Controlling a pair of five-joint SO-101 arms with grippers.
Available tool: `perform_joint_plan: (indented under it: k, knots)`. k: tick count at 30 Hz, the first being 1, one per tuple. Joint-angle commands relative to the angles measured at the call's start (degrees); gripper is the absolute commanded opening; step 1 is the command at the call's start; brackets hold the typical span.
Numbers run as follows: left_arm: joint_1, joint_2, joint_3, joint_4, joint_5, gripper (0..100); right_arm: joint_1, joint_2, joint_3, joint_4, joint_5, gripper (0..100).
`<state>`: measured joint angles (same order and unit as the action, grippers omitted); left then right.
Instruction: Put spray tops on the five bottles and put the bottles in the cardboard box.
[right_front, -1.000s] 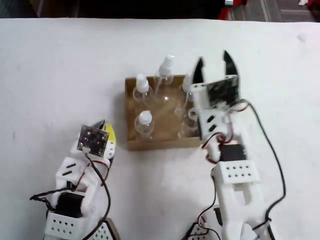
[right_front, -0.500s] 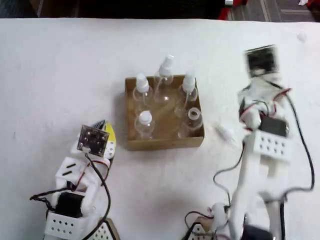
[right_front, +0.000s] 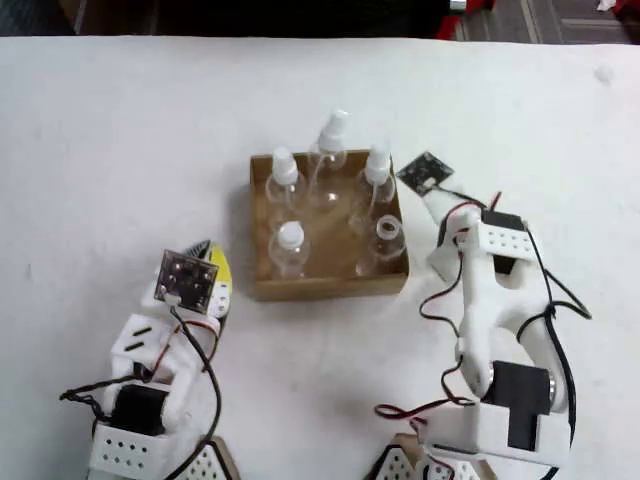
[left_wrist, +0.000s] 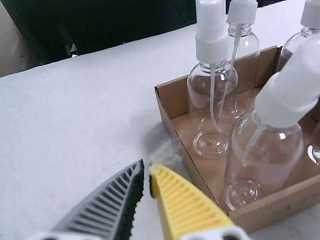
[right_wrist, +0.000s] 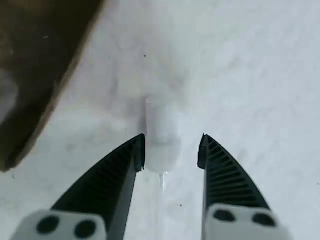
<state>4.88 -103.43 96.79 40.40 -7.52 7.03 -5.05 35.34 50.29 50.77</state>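
Right end effector (right_wrist: 171, 150): fingers apart, one on either side of a spray top (right_wrist: 161, 131) lying on the bench (right_front: 120, 150) beside the cardboard box (right_front: 300, 290). Five bottles stand in the box; one uncapped bottle (right_front: 386, 232) is at its near right corner. Left end effector (left_wrist: 146, 176): fingers together, empty, near the box.
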Motion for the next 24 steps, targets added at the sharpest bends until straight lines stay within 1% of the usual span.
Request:
perform_joint_plan:
  k: [1, 6, 15, 17, 19, 20, 22, 24]
  knots:
    - [0.7, -0.9, -0.8, -1.3, -0.8, 2, -0.8, -0.2, -2.6, -0.2, 0.4, 15.6]
    - [0.7, -0.9, -0.8, -1.3, -0.8, 2, -0.8, 1.6, -2.6, -1.9, 0.7, 15.6]
    - [0.7, -0.9, -0.8, -1.4, -0.8, 2, -0.4, 12.4, -9.2, -3.1, 0.3, 14.8]
    - [0.7, -0.9, -0.8, -1.4, -0.8, 2, -0.4, 13.3, -9.9, -3.1, 0.3, 10.6]
    - [0.7, -0.9, -0.8, -1.4, -0.8, 2, -0.6, 13.8, -10.0, -3.1, 0.6, 3.0]
    - [0.7, -0.9, -0.8, -1.4, -0.8, 2, -0.6, 13.8, -10.0, -3.1, 0.6, 0.8]
    - [0.7, -0.9, -0.8, -1.4, -0.8, 2, -0.5, 13.8, -10.0, -3.1, 0.7, 3.9]
    - [0.7, -0.9, -0.8, -1.4, -0.8, 2, -0.3, 13.3, -10.1, -3.1, 0.7, 4.0]
